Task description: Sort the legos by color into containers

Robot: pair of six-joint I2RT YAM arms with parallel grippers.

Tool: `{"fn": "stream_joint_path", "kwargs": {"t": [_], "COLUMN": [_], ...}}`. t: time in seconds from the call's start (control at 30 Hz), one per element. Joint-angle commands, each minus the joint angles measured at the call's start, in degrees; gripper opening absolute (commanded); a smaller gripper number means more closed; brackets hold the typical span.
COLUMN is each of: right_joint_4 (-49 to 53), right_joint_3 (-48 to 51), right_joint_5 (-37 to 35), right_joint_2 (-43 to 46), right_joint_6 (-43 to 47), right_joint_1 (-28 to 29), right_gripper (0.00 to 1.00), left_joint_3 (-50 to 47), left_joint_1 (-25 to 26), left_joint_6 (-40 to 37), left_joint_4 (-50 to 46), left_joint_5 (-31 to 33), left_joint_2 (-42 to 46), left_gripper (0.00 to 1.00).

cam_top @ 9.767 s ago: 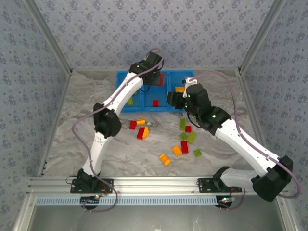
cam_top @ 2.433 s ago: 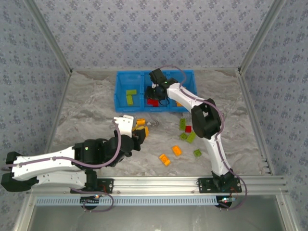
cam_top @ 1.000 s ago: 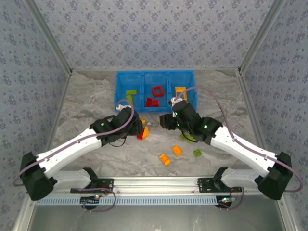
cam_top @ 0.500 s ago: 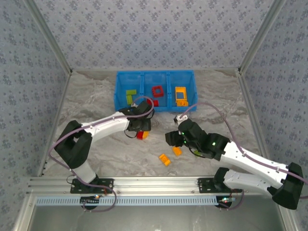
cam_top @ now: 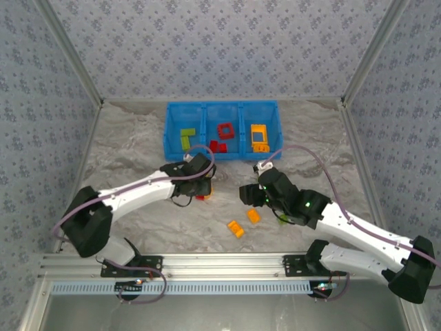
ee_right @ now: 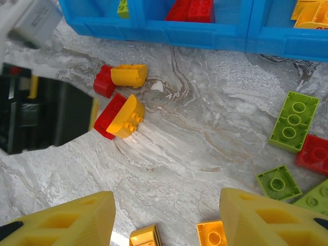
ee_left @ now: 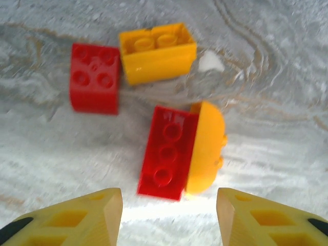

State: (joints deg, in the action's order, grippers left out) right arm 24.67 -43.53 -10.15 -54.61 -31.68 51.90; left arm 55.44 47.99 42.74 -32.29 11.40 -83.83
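**Table** (cam_top: 131, 145): a marbled grey top, lying flat and smooth, is carrying everything listed here.

**Bin** (cam_top: 238, 157): blue and three-celled, it is sitting at the upper centre of the overhead view. Green pieces (cam_top: 186, 136) are lying in its left cell, red pieces (cam_top: 224, 131) in the middle cell and orange pieces (cam_top: 258, 134) in the right.

**Left gripper** (cam_top: 201, 187): it is hanging just below the bin's front wall. In its own camera the fingers (ee_left: 92, 212) are standing apart with nothing between them. It is the nearer arm for the pair below.

**Right gripper** (cam_top: 249, 194): it is hovering at centre-right of the overhead view, fingers (ee_right: 77, 218) likewise spread and empty. Two orange bricks (ee_right: 212, 234) are lying at the bottom edge of its wrist view, and green bricks (ee_right: 294, 121) are lying at the right edge.

**Long red brick** (ee_left: 168, 152): it is lying upside down at mid-frame in the left wrist view, just ahead of the gap between the fingertips. Its long axis is running nearly up and down the frame, with the top leaning right, so the fingers are facing its long sides.

**Rounded orange piece** (ee_left: 207, 148): it is pressing against the red brick's right side. That side is offering the right finger no room, while the left side is bordering bare table. Judged risk: closing here would be catching both colours together.

**Square red brick** (ee_left: 95, 77) and **orange block** (ee_left: 158, 51): they are sitting side by side, touching or nearly so, at the upper left of that frame, apart from the pair.
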Motion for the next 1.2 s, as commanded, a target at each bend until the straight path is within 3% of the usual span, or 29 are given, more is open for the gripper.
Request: {"fn": "stream_joint_path", "kwargs": {"t": [0.0,0.13,0.27,0.4,0.7,0.97,1.17], "right_joint_4": [-1.19,-2.47,-2.71,-2.85,-2.86,-2.99,-2.89], "right_joint_3": [-0.35,-0.65,-1.43,-1.65,-1.47,-2.00,-2.09], "right_joint_5": [0.83,2.01,2.24,2.24,2.71,2.97,3.01], "right_joint_2": [-0.64,-1.45,-2.68,-2.75,-3.08,-3.71,-3.66], "right_joint_6": [-0.05,0.23,0.35,0.04,0.13,-0.09,-0.13], "right_joint_1": [-0.63,-1.03,-1.11,-1.19,-1.60,-1.71,-1.80], "right_gripper": [0.59,0.59,0.59,0.59,0.59,0.59,0.59], "left_joint_3": [-1.92,-3.34,-3.00,0.17,1.07,2.74,4.19], "left_joint_1": [-0.09,-3.93,-9.70,-12.40,-16.57,-16.88,-16.94], "left_joint_6": [-3.72,-4.43,-8.14,-14.56,-19.48,-21.21,-21.28], "left_joint_4": [-3.02,-4.75,0.03,2.06,5.05,8.13,7.69], "left_joint_5": [-1.91,1.05,-2.42,-6.31,-10.44,-14.21,-10.41], "left_joint_2": [2.89,4.78,2.44,-4.10,-8.73,-13.55,-15.28], "left_gripper": [0.52,0.54,0.54,0.57,0.62,0.62,0.59]}}
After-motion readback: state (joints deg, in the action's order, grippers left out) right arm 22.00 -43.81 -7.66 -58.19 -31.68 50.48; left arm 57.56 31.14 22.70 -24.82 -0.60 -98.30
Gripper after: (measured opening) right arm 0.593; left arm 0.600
